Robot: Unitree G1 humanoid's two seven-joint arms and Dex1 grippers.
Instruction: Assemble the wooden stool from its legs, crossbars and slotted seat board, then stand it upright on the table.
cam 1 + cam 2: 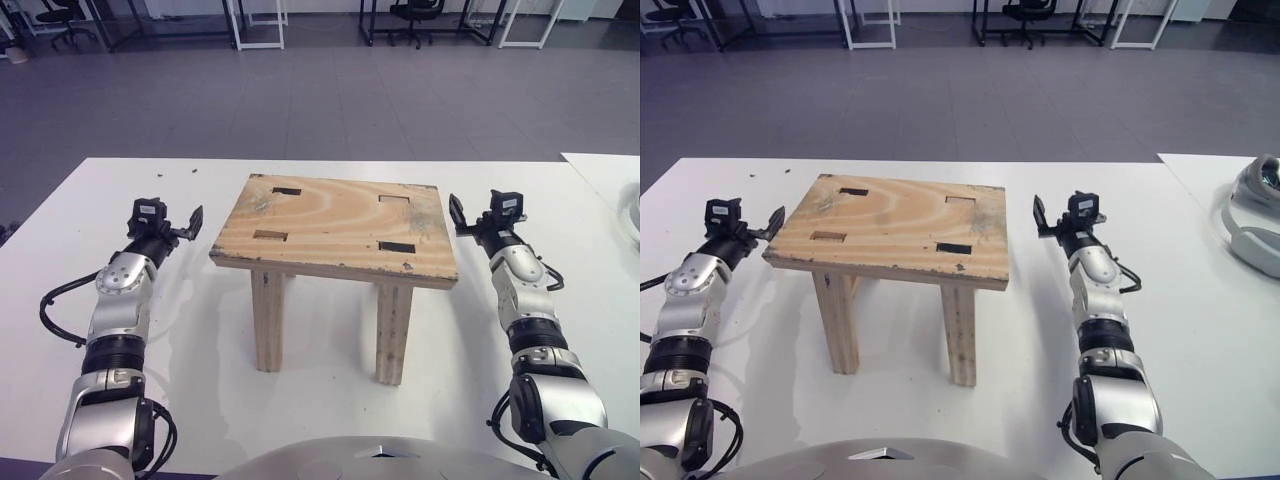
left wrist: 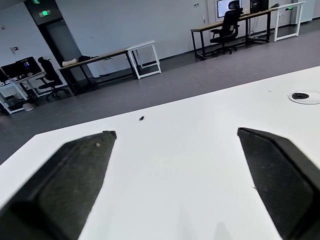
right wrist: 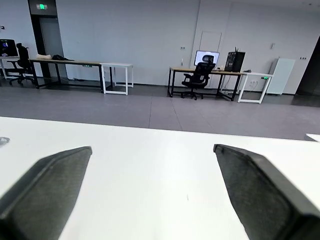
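The wooden stool (image 1: 335,235) stands upright at the middle of the white counter (image 1: 200,330). Its slotted seat board (image 1: 340,222) is level on top, and two pale legs (image 1: 268,320) are planted squarely below. Four slots (image 1: 286,190) show in the board. Whether crossbars sit beneath it cannot be made out from here.

The left gripper (image 1: 178,222) hovers just beside the stool's left edge, released and empty. The right gripper (image 1: 475,222) hangs just beside the stool's right edge, likewise spread wide with nothing between its fingers. Neither one touches the wood.

By the look of it the build is finished and the job is in its closing step, with the stool set down and let go. The next move seems to call for little more than drawing both arms clear of the stool without brushing the overhanging seat, since a knock at that height could rock it on its legs.

A few dark specks (image 1: 158,174) lie on the counter beyond the stool's far left corner. Well to the right of the stool, a pale rounded device (image 1: 1255,215) rests on a neighbouring white table (image 1: 1200,180). Beyond the stool stretches a grey floor (image 1: 330,90), with white-framed desks (image 3: 116,67), office chairs (image 3: 197,80), a monitor (image 3: 206,56) and a doorway under a green sign (image 3: 42,7) along the back wall.
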